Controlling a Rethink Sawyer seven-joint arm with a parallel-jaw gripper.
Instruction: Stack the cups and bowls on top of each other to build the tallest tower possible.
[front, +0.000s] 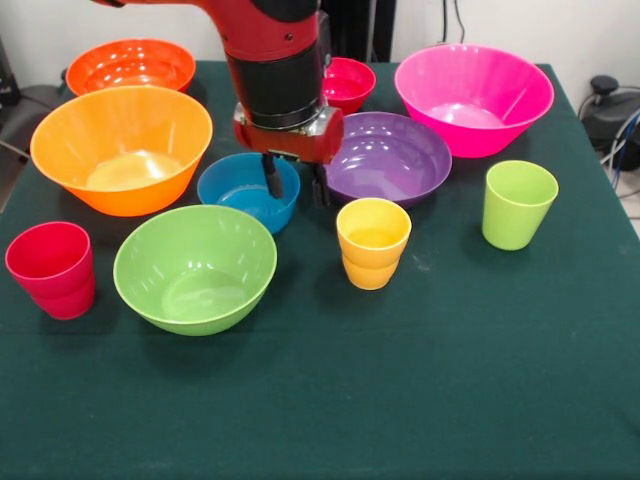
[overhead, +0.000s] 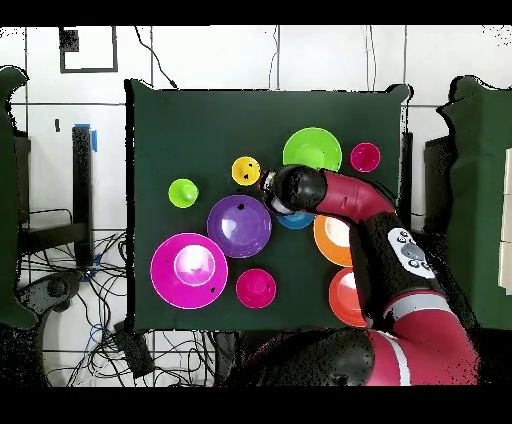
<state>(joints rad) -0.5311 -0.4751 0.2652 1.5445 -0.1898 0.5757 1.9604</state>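
No tower yet: every cup and bowl sits on its own on the green tablecloth (front: 420, 400), nothing nested or stacked. Purple bowl (front: 390, 157), the likely base, empty near the table's middle, with the large pink bowl (front: 474, 97) behind it and the small red bowl (front: 349, 84) just beside both. Small blue bowl (front: 247, 191) just beside the purple one, partly under the arm; lime green bowl (front: 195, 268) in front of the blue one; light orange bowl (front: 122, 148) and red-orange bowl (front: 131, 66) off to the side. Yellow cup (front: 373, 242) upright just in front of the purple bowl, lime green cup (front: 518, 204) upright further along, red cup (front: 52, 269) upright near the table's edge, well apart from the other two.

Gripper (front: 294, 185) hanging low between the blue and purple bowls, fingers parted with a gap between them, holding nothing; one finger over the blue bowl's rim, whether touching it cannot be told.

By the look of it, whole task still ahead: all ten pieces left to stack, first pick apparently the blue bowl.
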